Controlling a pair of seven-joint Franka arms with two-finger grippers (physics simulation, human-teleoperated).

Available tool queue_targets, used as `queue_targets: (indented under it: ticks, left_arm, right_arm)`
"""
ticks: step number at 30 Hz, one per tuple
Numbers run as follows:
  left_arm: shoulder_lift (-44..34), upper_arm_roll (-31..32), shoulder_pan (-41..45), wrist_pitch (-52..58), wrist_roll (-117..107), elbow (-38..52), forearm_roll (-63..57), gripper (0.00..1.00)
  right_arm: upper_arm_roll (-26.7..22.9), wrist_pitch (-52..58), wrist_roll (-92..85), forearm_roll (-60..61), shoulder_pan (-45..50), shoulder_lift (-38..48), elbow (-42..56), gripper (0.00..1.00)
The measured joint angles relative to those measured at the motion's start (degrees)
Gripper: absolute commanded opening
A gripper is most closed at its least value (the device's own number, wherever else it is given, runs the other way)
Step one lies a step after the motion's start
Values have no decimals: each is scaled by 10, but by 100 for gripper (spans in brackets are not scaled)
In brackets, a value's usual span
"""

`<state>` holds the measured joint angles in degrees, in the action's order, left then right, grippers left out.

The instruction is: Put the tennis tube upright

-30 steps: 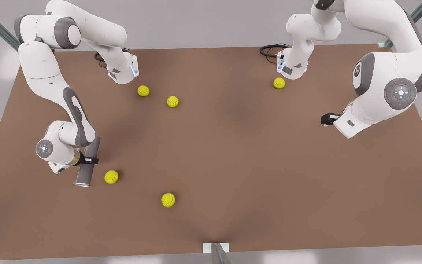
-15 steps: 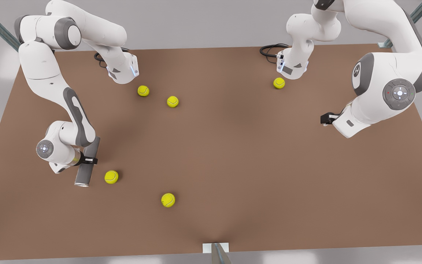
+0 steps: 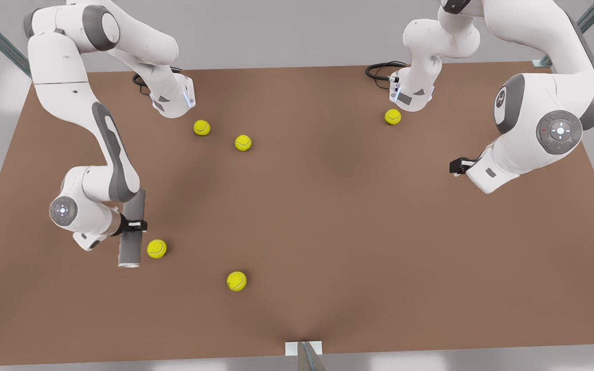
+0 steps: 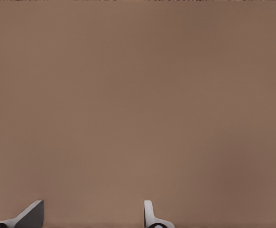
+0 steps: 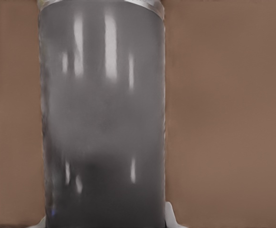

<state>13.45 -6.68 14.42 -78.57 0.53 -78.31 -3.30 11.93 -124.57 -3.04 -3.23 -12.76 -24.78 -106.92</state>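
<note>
Grey tennis tube (image 3: 132, 229) in right tool (image 3: 139, 225)

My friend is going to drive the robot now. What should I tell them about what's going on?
Right hand: shut on the grey metallic tennis tube, gripped around its middle, at the front view's left side of the brown table. The right wrist view shows the tube filling the space between the fingers.
Left hand: open, empty, waiting over bare table at the front view's right.
Done: tube grasped.
Left: it is not clearly upright yet, silvery rim end toward the camera. Stand it on end and let go. A yellow-green tennis ball sits right beside the tube, so watch it when setting down.
</note>
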Motion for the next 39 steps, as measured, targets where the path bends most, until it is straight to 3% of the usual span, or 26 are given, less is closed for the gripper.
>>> queue_targets:
  ticks: [10, 19, 22, 27, 39]
  left_arm:
    - [0, 0, 0, 0, 0, 0, 1, 100]
    - [0, 0, 0, 0, 0, 0, 1, 100]
    - [0, 0, 0, 0, -1, 0, 1, 100]
    - [0, 0, 0, 0, 0, 0, 1, 100]
    - [12, -30, -8, -7, 1, 1, -1, 100]
  right_arm:
    - [10, 85, 0, -3, 104, 3, 77, 72]
    - [14, 98, -75, -50, 226, -1, 124, 72]
    - [13, 121, -185, -79, 264, -52, 216, 72]
    - [13, 136, -332, -103, 310, -110, 279, 72]
    - [7, 187, -215, -91, 509, -276, 501, 73]
